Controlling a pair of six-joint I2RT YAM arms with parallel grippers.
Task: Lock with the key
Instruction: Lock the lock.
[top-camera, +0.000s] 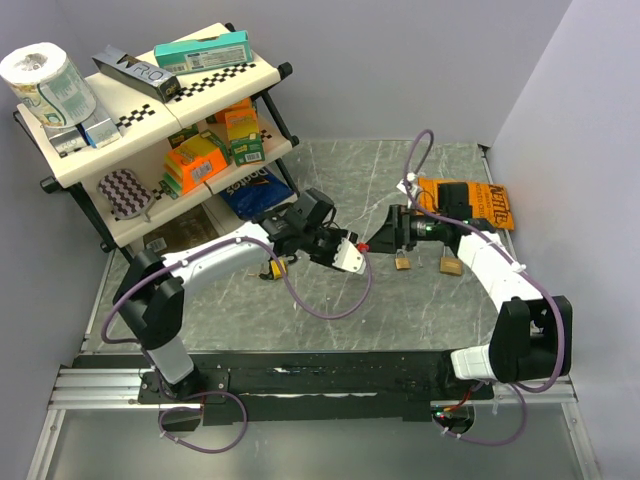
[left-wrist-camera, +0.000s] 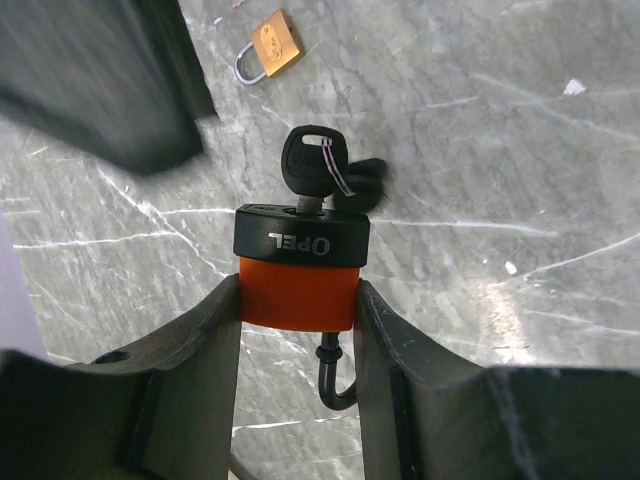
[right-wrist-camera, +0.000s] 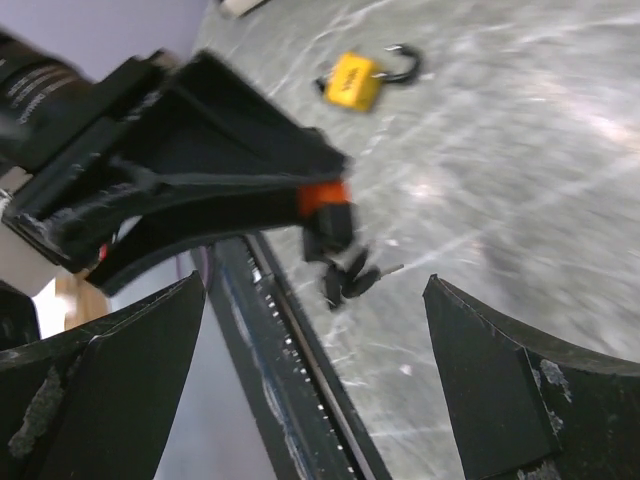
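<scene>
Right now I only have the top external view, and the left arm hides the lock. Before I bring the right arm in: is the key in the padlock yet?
Observer: Yes. The left wrist view shows the key seated in the black top of the orange padlock, which the left gripper clamps by its sides.
Operator: And the right jaws, open or shut?
Observer: Open wide. In the right wrist view the right gripper faces the lock, and the spare keys hang ahead of it, not touched by either finger.

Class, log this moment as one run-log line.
left gripper: shut on orange padlock | key: in padlock | right gripper: open, apart from key
</scene>
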